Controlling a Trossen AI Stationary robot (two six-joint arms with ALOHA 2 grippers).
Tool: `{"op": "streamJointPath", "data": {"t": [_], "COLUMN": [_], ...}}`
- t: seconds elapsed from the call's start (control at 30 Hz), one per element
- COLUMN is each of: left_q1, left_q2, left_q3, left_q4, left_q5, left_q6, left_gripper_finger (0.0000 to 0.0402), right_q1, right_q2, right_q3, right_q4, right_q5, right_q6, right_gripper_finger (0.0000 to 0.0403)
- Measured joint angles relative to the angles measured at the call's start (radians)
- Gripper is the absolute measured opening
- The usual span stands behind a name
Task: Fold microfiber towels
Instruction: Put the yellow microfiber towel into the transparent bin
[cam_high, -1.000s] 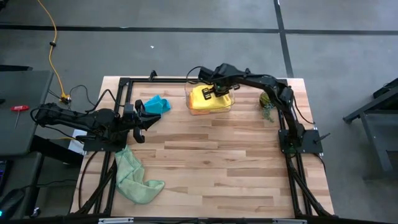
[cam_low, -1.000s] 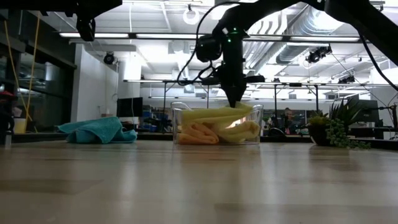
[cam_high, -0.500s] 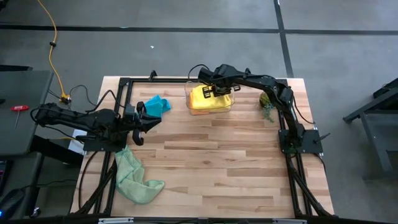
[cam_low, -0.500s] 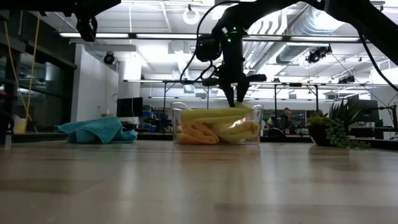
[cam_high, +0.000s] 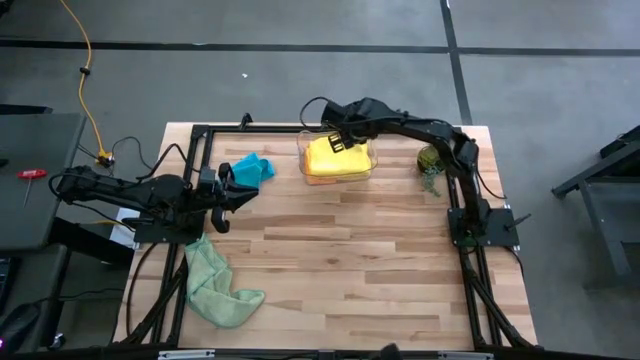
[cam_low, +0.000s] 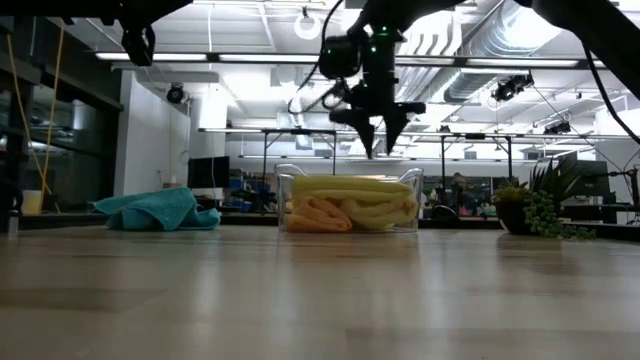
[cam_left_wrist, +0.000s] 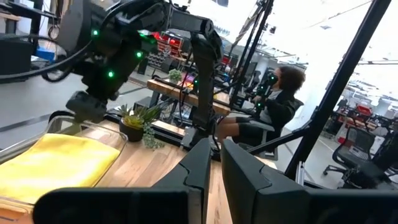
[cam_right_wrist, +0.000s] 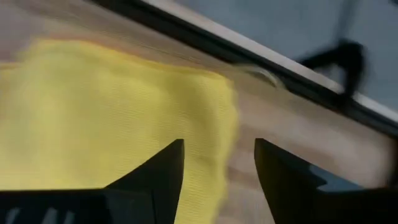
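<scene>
- Wooden slats make up the table (cam_high: 350, 260), framed by black rails, with a grey floor around it and a bright workshop behind in the low view.
- What changed: half a second ago the right gripper (cam_low: 378, 135) had its fingertips down at the top cloth in the clear plastic bin (cam_low: 349, 200); now it hangs clear above the bin rim, and the folded yellow towel (cam_high: 336, 157) lies flat and settled on top of the stack instead of being pressed.
- Its jaws stand apart with nothing between them; the right wrist view shows only yellow cloth below the gap.
- Judgement: that looks like a lift between presses on the stack, so no further towel is done and the arm is not yet free for the next.
- Bin contents: the low view shows yellow folds on top and to the right, with an orange towel (cam_low: 318, 214) at lower left. Whether the yellow is 1 cloth or 2 I cannot tell.
- Still unfolded: the teal-blue towel (cam_high: 250, 167) sits crumpled at the far left of the table, just beside the bin's left side, and the light green towel (cam_high: 215, 281) sprawls near the front left edge.
- The left gripper (cam_high: 228, 190) waits near the teal-blue towel, its jaws nearly closed with a thin gap and holding nothing.
- A small potted plant (cam_high: 430, 166) stands to the right of the bin.
</scene>
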Motion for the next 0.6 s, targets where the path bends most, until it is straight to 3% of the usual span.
{"op": "streamJointPath", "data": {"t": [0.13, 0.3, 0.43, 0.6], "left_q1": [0.0, 0.0, 0.0, 0.0], "left_q2": [0.0, 0.0, 0.0, 0.0], "left_q3": [0.0, 0.0, 0.0, 0.0], "left_q4": [0.0, -0.001, -0.002, -0.001], "left_q5": [-0.002, -0.008, -0.009, -0.032], "left_q6": [-0.008, -0.026, -0.034, -0.042], "left_gripper_finger": [0.0031, 0.0031, 0.0031, 0.0031], "right_q1": [0.0, 0.001, 0.0, 0.002], "right_q2": [-0.01, 0.001, 0.004, 0.004], "right_q3": [-0.027, -0.171, -0.29, -0.385], "right_q4": [0.165, 0.43, 0.476, 0.514], "right_q5": [-0.161, -0.315, -0.32, -0.295], "right_q6": [-0.129, -0.067, 0.07, 0.102], "right_gripper_finger": [0.0141, 0.0018, 0.0029, 0.0017]}}
